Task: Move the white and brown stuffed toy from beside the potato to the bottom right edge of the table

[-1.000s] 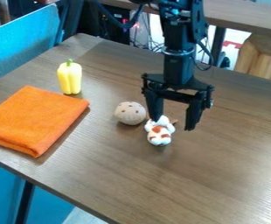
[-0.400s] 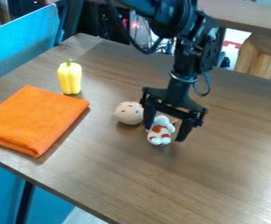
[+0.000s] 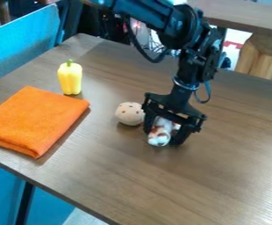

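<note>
The black hand (image 3: 162,139) hangs low over the middle of the counter (image 3: 220,178), tilted, on the end of the black robot arm (image 3: 190,66), which comes in from the top edge of the view. Its fingers stand spread, one on either side of a small white toy with reddish-brown patches (image 3: 159,139); whether they press on it, I cannot tell. The toy is on the counter, partly hidden by the hand, with its white lower end showing between the fingers. Just beside it, on the view's left, sits a round beige ball with dark spots (image 3: 128,114), close to the nearer finger; I cannot tell if the two touch. Farther left and farther back, a yellow pepper (image 3: 71,80) stands upright with its green stem (image 3: 69,63) on top. In front of the pepper, near the counter's left edge, an orange cloth (image 3: 36,121) lies folded flat, well apart from the hand. Beyond that edge is a bright blue panel (image 3: 22,46), and behind the counter at the upper right is a pale wooden piece (image 3: 264,59)
</note>
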### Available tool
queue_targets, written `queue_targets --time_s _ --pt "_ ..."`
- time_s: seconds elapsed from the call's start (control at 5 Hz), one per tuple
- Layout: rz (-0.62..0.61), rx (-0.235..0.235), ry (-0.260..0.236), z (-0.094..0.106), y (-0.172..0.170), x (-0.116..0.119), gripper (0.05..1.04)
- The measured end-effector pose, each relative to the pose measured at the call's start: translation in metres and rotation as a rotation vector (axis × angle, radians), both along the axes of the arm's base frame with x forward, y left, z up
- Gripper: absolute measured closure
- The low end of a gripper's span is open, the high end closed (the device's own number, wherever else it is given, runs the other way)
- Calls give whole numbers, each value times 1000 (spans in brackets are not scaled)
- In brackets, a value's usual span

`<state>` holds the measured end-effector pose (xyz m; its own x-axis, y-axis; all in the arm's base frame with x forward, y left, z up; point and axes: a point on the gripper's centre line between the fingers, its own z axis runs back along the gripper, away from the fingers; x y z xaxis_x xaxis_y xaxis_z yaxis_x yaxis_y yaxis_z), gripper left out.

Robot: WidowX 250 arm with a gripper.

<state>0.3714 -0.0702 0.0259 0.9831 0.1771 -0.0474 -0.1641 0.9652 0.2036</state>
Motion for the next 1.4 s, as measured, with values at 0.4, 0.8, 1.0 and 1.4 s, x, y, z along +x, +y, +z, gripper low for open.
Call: queue_targets --time_s 0.4,0.8,1.0,1.4 --pt "-66 -159 54 -1 -3 -6 475" --pt "-206 -226 -58 74 -4 -23 480" --pt "-230 -226 -63 82 -13 -37 480" --pt "-503 -229 11 60 -75 -77 480"
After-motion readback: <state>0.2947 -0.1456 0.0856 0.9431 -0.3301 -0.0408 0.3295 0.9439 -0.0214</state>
